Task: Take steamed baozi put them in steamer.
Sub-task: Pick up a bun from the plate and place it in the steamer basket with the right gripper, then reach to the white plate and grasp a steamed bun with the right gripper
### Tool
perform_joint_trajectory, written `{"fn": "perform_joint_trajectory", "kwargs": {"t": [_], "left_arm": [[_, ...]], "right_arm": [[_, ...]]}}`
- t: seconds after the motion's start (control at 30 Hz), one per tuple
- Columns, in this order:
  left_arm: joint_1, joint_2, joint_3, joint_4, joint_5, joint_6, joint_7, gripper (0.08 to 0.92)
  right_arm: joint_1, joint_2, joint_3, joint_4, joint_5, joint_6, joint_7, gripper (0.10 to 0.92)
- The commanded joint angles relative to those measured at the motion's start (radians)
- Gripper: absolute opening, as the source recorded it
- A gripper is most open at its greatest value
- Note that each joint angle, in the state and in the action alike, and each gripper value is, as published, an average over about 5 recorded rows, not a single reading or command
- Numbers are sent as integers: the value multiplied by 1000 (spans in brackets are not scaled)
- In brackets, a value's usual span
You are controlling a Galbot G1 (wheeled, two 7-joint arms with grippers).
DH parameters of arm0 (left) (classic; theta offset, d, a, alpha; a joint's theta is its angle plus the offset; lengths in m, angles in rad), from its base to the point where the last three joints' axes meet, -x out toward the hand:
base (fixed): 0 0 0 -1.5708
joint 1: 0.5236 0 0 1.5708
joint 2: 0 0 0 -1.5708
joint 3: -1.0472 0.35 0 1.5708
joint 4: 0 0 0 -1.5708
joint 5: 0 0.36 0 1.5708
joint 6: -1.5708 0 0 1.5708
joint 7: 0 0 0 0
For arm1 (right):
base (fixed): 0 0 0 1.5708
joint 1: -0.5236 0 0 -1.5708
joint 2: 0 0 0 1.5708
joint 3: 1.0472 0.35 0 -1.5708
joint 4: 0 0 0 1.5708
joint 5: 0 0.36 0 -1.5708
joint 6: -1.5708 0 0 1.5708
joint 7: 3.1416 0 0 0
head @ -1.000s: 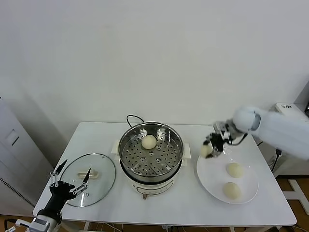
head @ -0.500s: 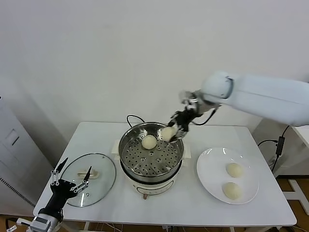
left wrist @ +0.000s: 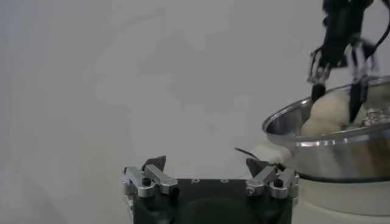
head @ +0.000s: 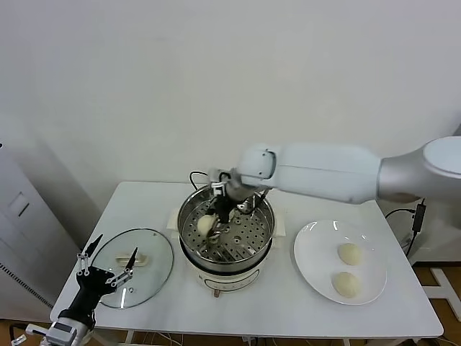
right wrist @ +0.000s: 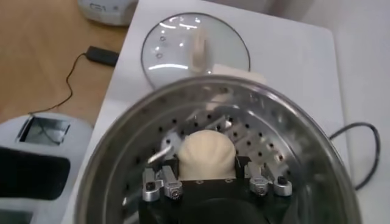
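Note:
The steamer (head: 245, 235) stands mid-table on its white base. My right gripper (head: 216, 216) reaches down into it and is shut on a steamed baozi (head: 206, 225), held low over the left part of the perforated tray. In the right wrist view the baozi (right wrist: 207, 154) sits between the fingers, inside the steamer (right wrist: 122, 140). Two more baozi (head: 350, 253) (head: 346, 283) lie on the white plate (head: 317, 259) at the right. The baozi that was in the steamer earlier is hidden behind the gripper. My left gripper (head: 106, 270) is open and empty by the front left corner.
The glass lid (head: 133, 267) with a white handle lies flat left of the steamer, under my left gripper. A black cord (head: 196, 176) runs behind the pot. My right arm spans the steamer's far right rim. The left wrist view shows the steamer wall (left wrist: 329, 158).
My right gripper has carried a baozi from above the plate, over the steamer's far rim, down to the left part of the tray. The left arm has not moved.

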Motion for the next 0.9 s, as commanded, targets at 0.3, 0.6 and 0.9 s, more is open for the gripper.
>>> {"fn": "perform_joint_trajectory", "kwargs": {"t": [0.3,0.6,0.9], "left_arm": [[4,1,5,-1,2,-1,0,823],[5,2,5,-4,0,-2,0,823],[1,1,15,-13,2,1,0,823]], "right_arm": [[-65,84,30,-53,1,-41,126,674],[71,-84,50,28,-32,-43,-11,820],[325,-414,-24,23,-312,111,-480,823]]}}
